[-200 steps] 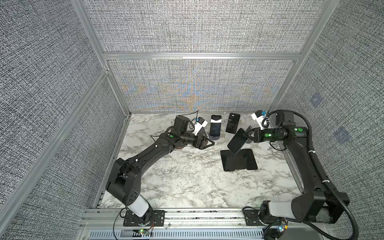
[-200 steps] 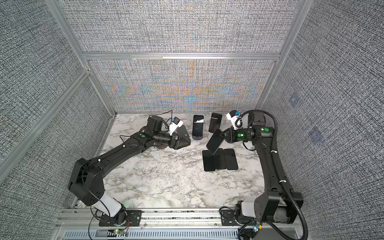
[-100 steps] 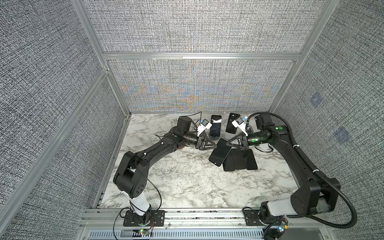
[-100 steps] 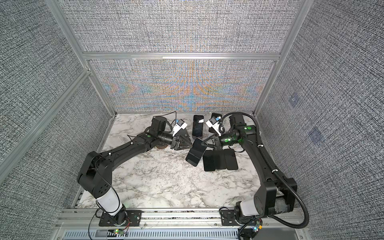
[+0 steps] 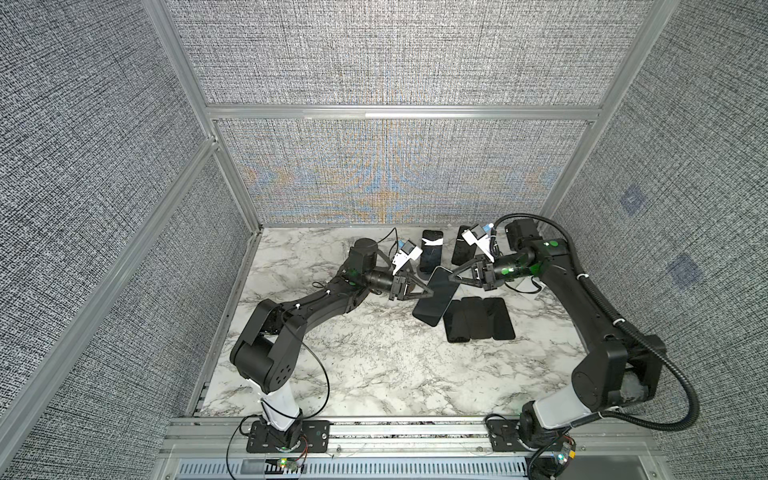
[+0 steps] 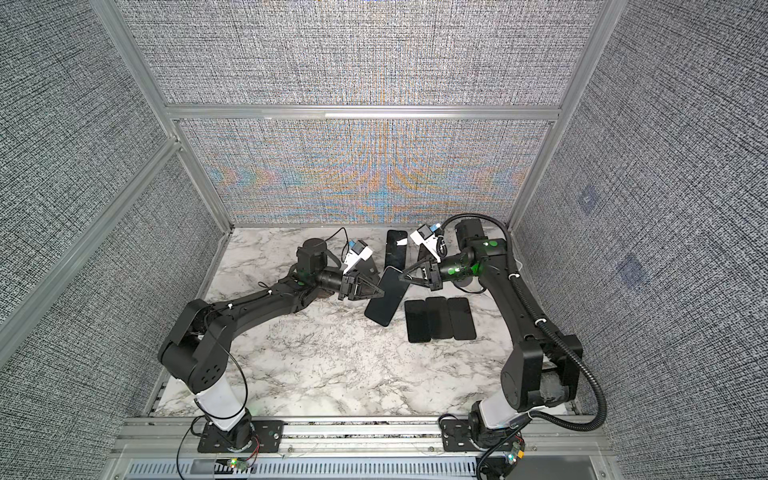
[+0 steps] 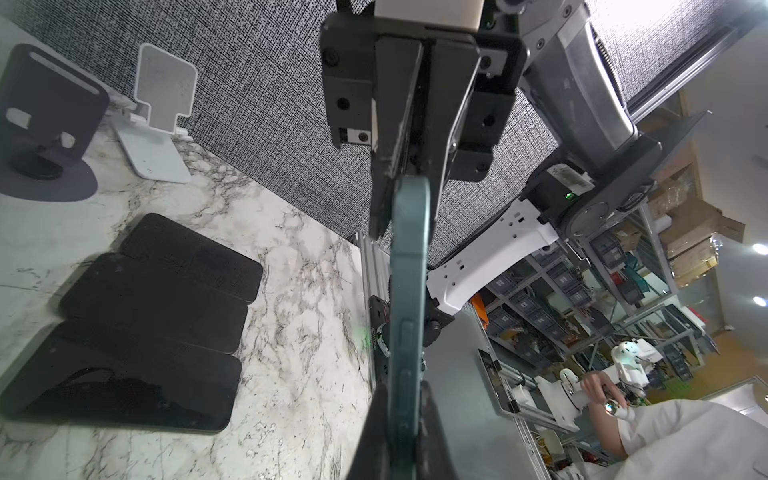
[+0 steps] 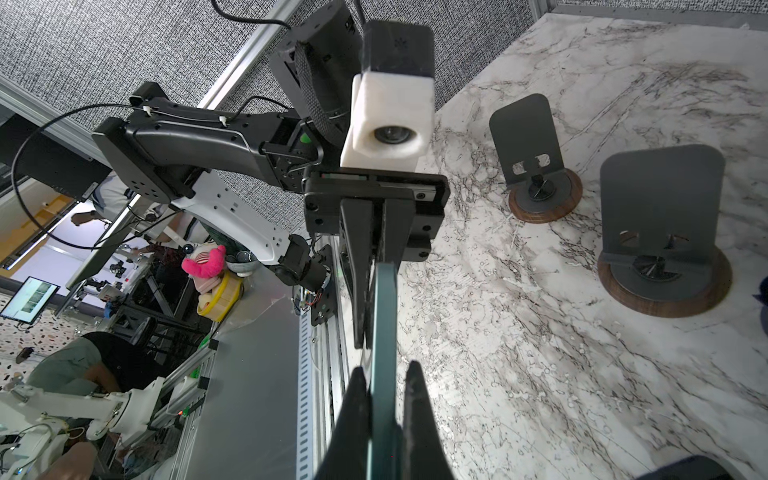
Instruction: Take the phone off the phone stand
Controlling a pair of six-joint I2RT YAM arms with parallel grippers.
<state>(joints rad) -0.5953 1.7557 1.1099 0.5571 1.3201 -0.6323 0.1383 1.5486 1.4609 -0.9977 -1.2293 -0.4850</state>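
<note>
the left claw (image 5: 430,293) and the right claw (image 5: 454,276) were both closed on the phone (image 5: 435,305), gripping it from opposite sides. the phone was held tilted over the bench (image 5: 374,365), clear of the phone stands (image 8: 660,199), just beside three phones (image 5: 478,319) lying flat in a row.

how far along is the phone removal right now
Done: three phones lie flat in a row, and the stands in the wrist views are empty. In hand: one phone held in the air, both left gripper and right gripper shut on it. Remaining: probably setting it down.
</note>
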